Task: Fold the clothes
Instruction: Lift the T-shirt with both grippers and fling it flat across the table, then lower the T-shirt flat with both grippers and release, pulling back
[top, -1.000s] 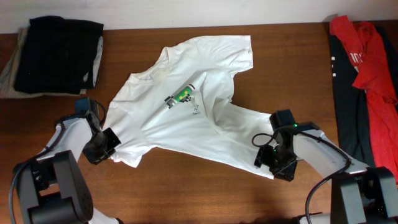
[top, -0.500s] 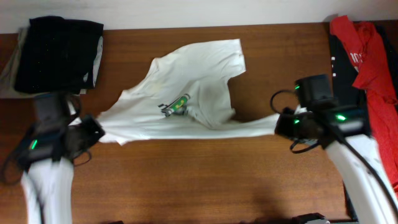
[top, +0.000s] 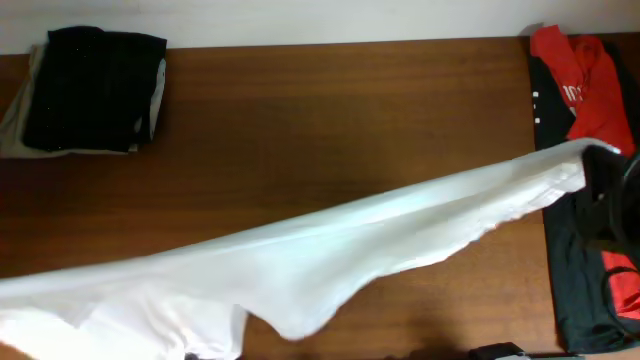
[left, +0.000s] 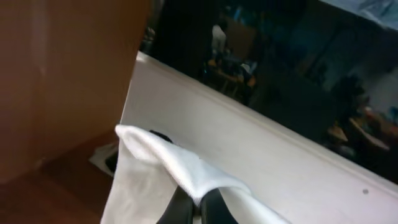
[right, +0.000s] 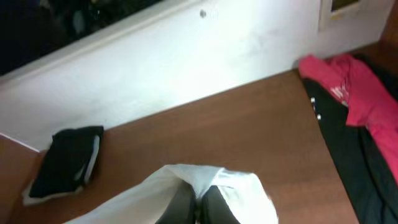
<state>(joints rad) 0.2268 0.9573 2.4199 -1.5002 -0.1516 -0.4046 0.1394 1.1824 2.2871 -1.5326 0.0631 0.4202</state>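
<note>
Item: white T-shirt (top: 330, 250), one piece, at present off the desk (top: 330, 120) and held aloft as a long taut band that runs from the near left corner up to the right edge, its lower margin sagging in a loose belly toward the near edge. Change noted: a second ago it lay spread flat at the middle of the desk, chest print up, with both arms low at its near hem. Half a second ago it was rising and drawing narrow. Now the middle of the desk is bare wood and the print is out of sight. Left tool (left: 198, 205): fingers pressed narrow together, pinching a fold of the white cloth that drapes over them. Right tool (right: 200, 202): likewise closed narrow on a bunched edge of the same cloth, near the right edge. Also present: black folded garments (top: 95, 90) at the far left corner; red shirt (top: 590, 70) over dark cloth along the right edge, both apart from the held piece. Assessment: no fold yet made. The lift and stretch read as a shake-out or re-lay to flatten the shirt, so the folding proper appears to lie ahead.
</note>
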